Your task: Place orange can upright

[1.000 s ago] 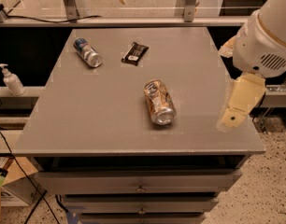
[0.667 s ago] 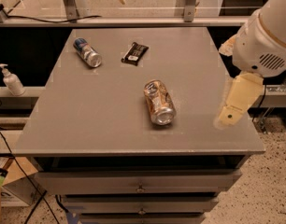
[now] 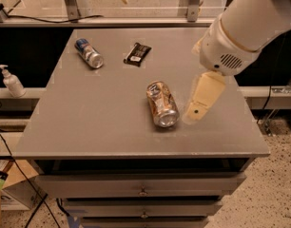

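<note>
The orange can (image 3: pixel 161 104) lies on its side near the middle of the grey table (image 3: pixel 88 113), its silver end facing the front edge. It is dented, with an orange-brown and cream label. My gripper (image 3: pixel 197 112) hangs from the white arm just to the right of the can, well above the table top, apart from the can. It holds nothing that I can see.
A blue-and-silver can (image 3: pixel 89 53) lies on its side at the back left. A dark snack wrapper (image 3: pixel 137 54) lies at the back middle. A soap dispenser (image 3: pixel 12 82) stands on a shelf to the left. Drawers sit below the table front.
My arm and gripper have moved left, from the table's right edge to just beside the orange can. The can and other objects have not moved.
</note>
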